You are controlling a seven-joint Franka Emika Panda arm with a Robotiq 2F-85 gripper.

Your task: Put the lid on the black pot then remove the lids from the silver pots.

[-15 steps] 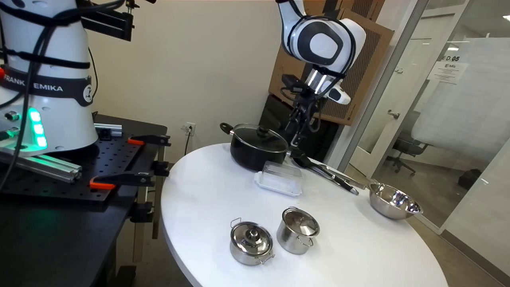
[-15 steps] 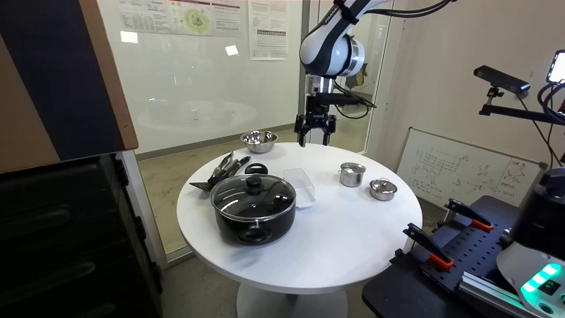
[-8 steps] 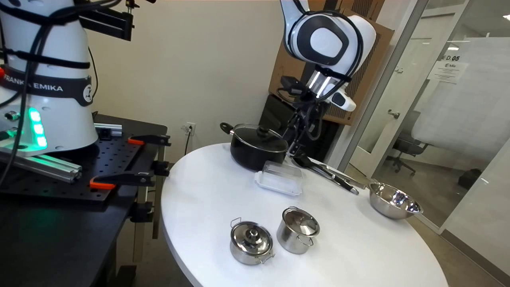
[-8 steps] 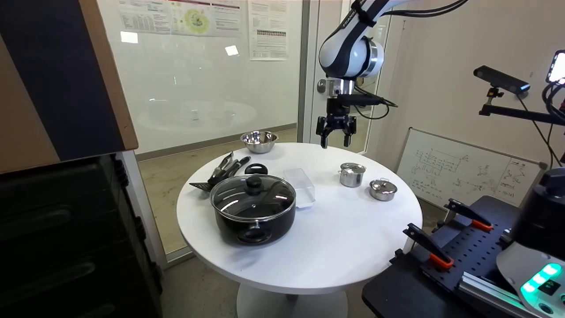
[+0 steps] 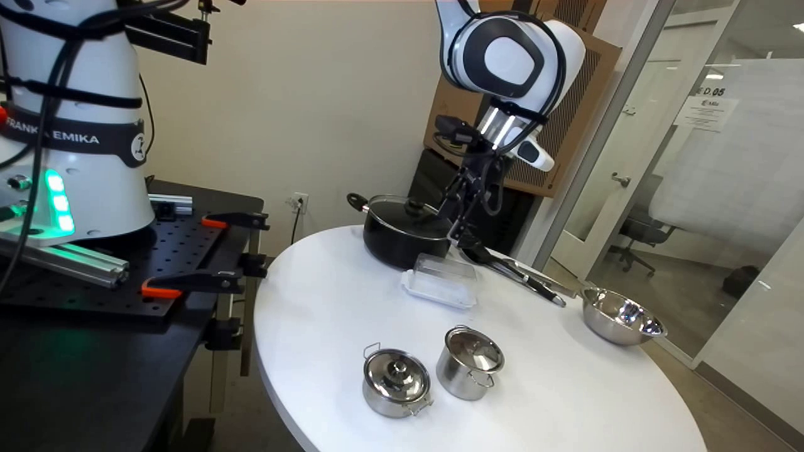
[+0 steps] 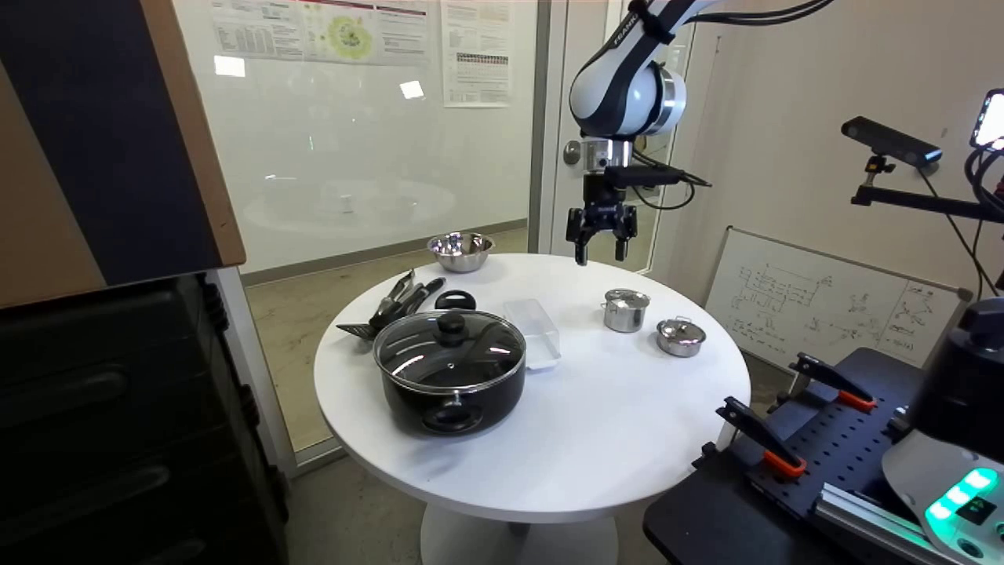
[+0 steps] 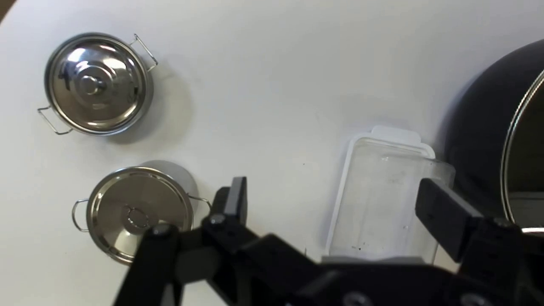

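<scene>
Close to the edge of the bench point(image 6: 596, 431) farthest from the leaning whiteboard point(image 6: 823, 298), the black pot point(image 6: 498, 402) stands with the glass lid point(image 6: 439, 357) lying on its rim, apparently level. That part of the task looks done. Towards the edge nearest the whiteboard, the taller silver pot point(image 6: 625, 317) and the shorter silver pot point(image 6: 679, 347) stand near each other without touching. The taller pot's lid point(image 7: 131, 195) and the shorter pot's lid point(image 7: 112, 106) are both on.

Above the bench hangs the claw point(image 6: 601, 253), jaws wide apart and holding nothing; the clear plastic container point(image 7: 382, 195) shows below it in the wrist view. I take the step in hand to be the uncovering of the silver pots. The next move calls for carrying the claw towards the whiteboard-side edge, centring it over one steel lid, lowering, closing on the grip and lifting straight up. On the shorter pot a raised knob point(image 7: 90, 85) offers a plain hold. On the taller one I cannot make out such a knob, only a faint ring point(image 7: 138, 217) at the centre, so that lid may want more care.
</scene>
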